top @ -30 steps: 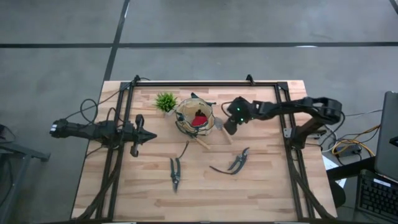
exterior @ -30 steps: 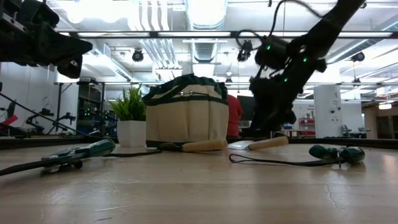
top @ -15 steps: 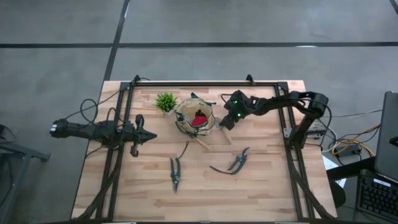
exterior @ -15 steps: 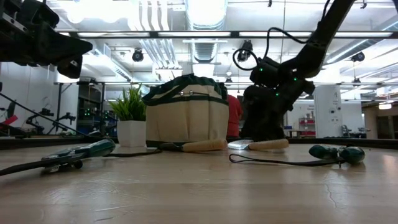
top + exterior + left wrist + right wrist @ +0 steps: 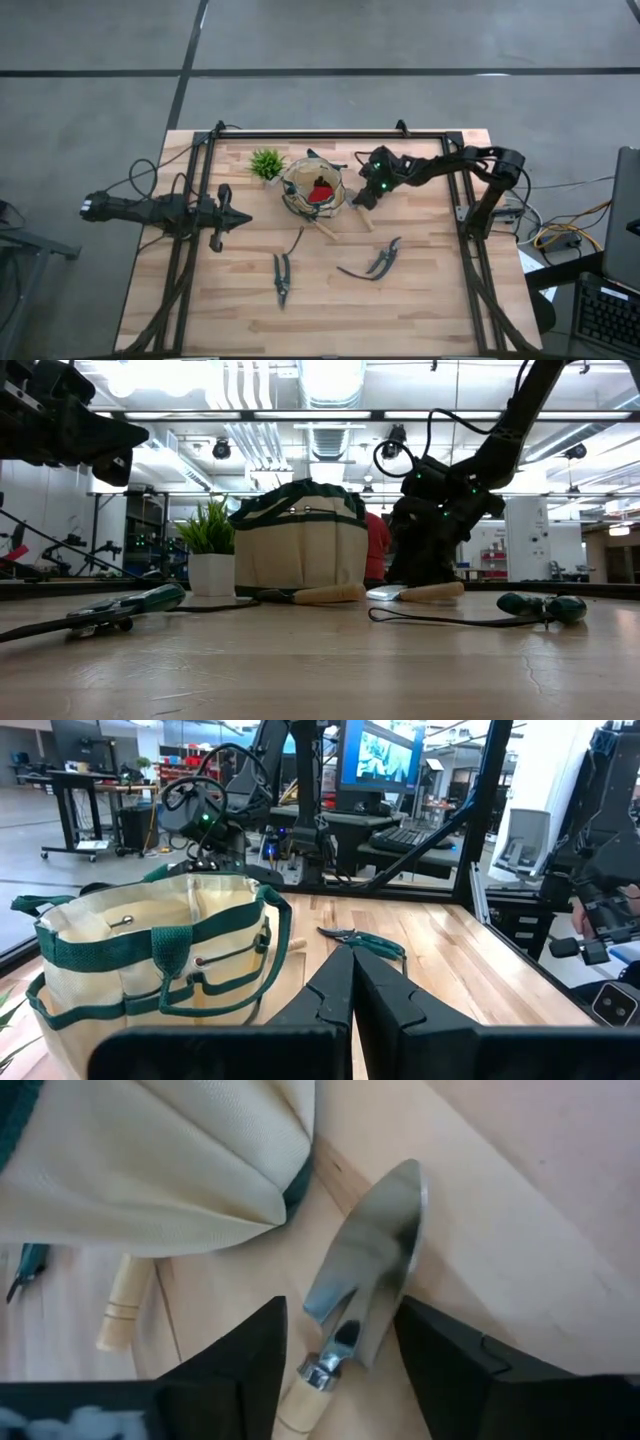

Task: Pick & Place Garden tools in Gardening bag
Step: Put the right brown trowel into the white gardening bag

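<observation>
The tan gardening bag (image 5: 313,190) with green trim stands at the table's far middle, a red item (image 5: 320,192) inside it. One wooden-handled trowel (image 5: 375,1250) lies on the table just right of the bag. My right gripper (image 5: 340,1360) is open and low over it, its fingers on either side of the neck where blade meets handle (image 5: 300,1400). A second wooden handle (image 5: 325,225) lies at the bag's near side. Two shears (image 5: 283,277) (image 5: 380,260) lie nearer the front. My left gripper (image 5: 240,218) is shut and empty, left of the bag.
A small green potted plant (image 5: 266,163) stands left of the bag at the far side. A black frame (image 5: 330,135) runs along the table's far and side edges. Bare wood lies along the near edge (image 5: 330,320).
My right gripper has gone down and a little toward the bag, coming low over the trowel beside it. The trowel and the other tools have not moved.
</observation>
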You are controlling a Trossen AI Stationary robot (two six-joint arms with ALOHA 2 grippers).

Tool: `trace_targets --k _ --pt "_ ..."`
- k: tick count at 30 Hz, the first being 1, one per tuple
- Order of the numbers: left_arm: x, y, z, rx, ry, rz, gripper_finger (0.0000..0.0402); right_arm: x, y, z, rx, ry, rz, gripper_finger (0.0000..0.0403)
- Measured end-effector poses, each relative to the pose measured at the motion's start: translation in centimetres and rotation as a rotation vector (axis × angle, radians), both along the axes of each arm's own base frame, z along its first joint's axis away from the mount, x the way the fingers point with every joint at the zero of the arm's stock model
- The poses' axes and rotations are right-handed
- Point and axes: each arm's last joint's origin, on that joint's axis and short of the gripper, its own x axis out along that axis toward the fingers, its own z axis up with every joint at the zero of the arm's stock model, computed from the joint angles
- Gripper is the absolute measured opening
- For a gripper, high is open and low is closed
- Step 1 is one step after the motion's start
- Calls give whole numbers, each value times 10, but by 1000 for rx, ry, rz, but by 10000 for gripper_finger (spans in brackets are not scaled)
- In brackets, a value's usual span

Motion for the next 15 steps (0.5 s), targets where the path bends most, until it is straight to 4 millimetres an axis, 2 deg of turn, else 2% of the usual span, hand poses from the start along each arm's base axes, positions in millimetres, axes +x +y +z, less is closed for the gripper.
trace_targets --k 8,15 --pt "0 0 0 0 0 0 10 6 9 -3 -5 -10 35 114" --pt "0 0 0 0 0 0 10 7 9 -2 -6 -21 39 20"
